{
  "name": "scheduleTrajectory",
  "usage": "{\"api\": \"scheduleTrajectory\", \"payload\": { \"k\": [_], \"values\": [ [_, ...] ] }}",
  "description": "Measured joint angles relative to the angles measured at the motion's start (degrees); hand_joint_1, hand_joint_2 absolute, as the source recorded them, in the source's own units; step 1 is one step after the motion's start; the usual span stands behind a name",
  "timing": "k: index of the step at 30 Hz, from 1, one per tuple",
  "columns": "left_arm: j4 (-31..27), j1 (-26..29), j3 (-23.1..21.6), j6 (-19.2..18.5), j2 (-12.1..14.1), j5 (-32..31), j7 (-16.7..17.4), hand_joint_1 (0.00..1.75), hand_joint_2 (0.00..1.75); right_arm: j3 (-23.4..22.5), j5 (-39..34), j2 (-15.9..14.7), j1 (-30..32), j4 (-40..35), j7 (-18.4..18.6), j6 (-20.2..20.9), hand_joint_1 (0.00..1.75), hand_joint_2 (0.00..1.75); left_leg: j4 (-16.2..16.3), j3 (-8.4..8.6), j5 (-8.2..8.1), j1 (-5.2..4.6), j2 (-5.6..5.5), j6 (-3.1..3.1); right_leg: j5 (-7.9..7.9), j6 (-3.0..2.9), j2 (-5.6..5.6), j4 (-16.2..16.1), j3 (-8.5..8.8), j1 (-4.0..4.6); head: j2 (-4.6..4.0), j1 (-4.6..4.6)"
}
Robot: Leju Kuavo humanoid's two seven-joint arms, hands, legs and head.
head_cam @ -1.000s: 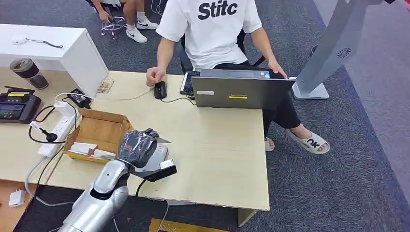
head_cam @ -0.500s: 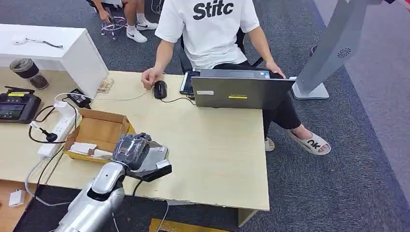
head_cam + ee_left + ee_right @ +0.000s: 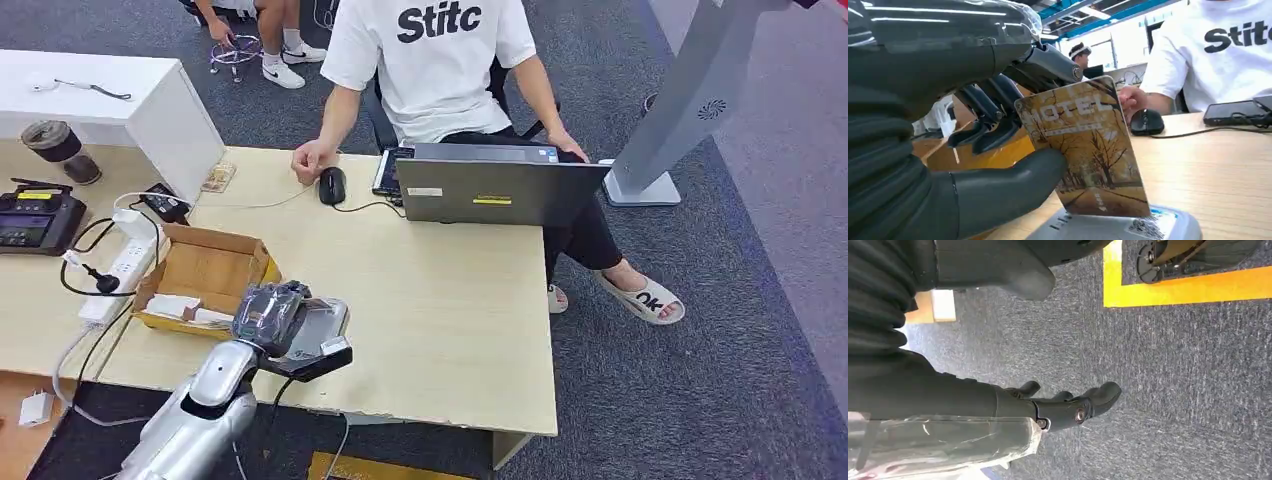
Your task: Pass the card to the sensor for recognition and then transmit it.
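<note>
My left hand [image 3: 270, 312] is over the near left part of the wooden table [image 3: 450, 300] and pinches a brown hotel card [image 3: 1087, 150] between thumb and fingers. In the left wrist view the hand [image 3: 963, 115] holds the card upright, its lower edge on or just above the flat grey sensor [image 3: 1133, 227]. From the head view the sensor [image 3: 322, 328] lies partly hidden under the hand. My right hand [image 3: 1068, 407] hangs over the grey carpet with its fingers loosely apart and nothing in it.
An open cardboard box [image 3: 205, 272] stands just left of the sensor, with a power strip [image 3: 120, 268] beyond it. A person [image 3: 435, 60] sits at the far edge with a hand beside a mouse [image 3: 331, 185], behind a laptop [image 3: 495, 185]. A grey stand [image 3: 680, 110] rises at the right.
My left hand has shifted slightly toward the near left with the card, settling over the sensor. The person's hand has slid off the mouse to its left.
</note>
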Motion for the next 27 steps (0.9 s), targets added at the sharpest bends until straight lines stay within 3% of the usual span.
{"api": "scheduleTrajectory", "payload": {
  "k": [14,27],
  "values": [
    [3.17,-0.33,1.01,2.38,-1.11,0.33,-0.37,1.75,1.75,0.0,0.77,0.0,0.01,0.0,0.68,-0.09,0.0,1.75,0.0,0.16,0.06,0.0,-0.02,-0.07,0.01,-0.01,-0.02,0.04,0.15,0.0,0.0,0.02],
    [-1.27,-4.17,5.26,3.49,3.15,0.28,-0.02,1.75,1.75,-0.09,2.07,0.0,0.08,0.02,0.74,-0.24,0.0,1.75,0.0,0.08,0.12,0.05,0.0,-0.11,0.05,-0.08,0.0,0.08,0.03,0.05,0.0,0.02]
  ]
}}
